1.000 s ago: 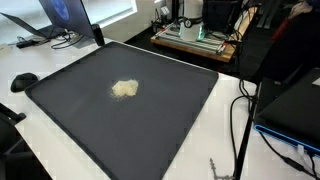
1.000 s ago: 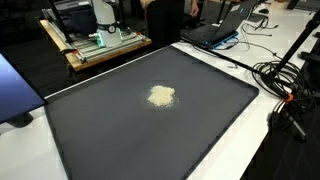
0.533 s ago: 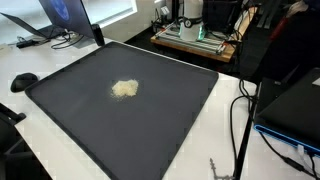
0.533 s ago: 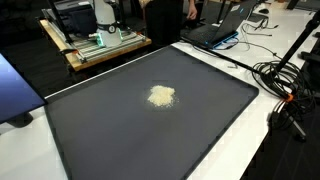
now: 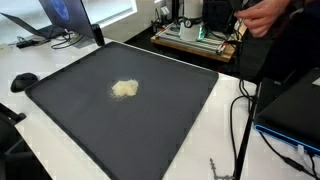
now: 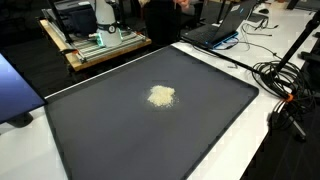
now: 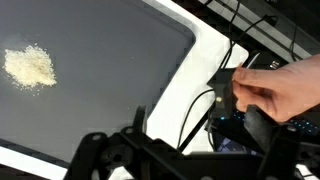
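White office surface carrying dark mat. Item: pale clump, mid-mat, upper left of wrist view. Claw: wide, empty, well apart. Step: pre-approach. Next likely needs closing on the dark object in the person's hand.

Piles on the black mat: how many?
1. The pale crumbly pile sits near the middle of the black mat; in the wrist view it shows at the upper left. Both exterior views show most of the mat, so none looks hidden.
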You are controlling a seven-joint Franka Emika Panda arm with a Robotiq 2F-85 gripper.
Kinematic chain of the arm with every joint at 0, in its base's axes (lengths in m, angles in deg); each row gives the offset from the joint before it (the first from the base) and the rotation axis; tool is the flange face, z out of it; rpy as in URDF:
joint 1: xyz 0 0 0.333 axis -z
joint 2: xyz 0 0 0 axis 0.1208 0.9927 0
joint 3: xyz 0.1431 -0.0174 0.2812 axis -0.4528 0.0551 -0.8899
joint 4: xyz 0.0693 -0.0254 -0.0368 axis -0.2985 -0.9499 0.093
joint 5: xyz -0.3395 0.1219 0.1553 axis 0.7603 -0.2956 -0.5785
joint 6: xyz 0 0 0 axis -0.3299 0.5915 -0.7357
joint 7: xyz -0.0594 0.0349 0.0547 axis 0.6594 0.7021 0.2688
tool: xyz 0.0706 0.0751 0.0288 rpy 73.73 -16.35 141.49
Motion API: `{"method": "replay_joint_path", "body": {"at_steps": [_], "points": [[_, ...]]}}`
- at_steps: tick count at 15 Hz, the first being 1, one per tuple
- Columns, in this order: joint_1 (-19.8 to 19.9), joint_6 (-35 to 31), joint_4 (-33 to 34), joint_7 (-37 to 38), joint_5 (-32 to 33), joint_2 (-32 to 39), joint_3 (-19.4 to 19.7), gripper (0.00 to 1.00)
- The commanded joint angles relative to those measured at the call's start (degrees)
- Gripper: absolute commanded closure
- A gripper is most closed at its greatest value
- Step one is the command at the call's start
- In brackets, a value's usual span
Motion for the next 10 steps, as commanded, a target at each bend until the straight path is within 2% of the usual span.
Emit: {"method": "replay_joint_path", "body": {"at_steps": [1,3,6,7,10], "points": [[-1.2,1.9,2.0,-8.1,-3.3,1.4,3.4,0.0],[-0.7,2.9,2.7,-11.3,-3.9,2.0,4.9,0.0],[-0.2,4.3,3.3,-14.9,-4.2,2.5,6.8,0.15],[-0.1,4.8,3.6,-15.8,-4.2,2.6,7.3,0.31],[0.1,6.1,4.3,-17.2,-4.1,3.1,8.0,0.53]]}}
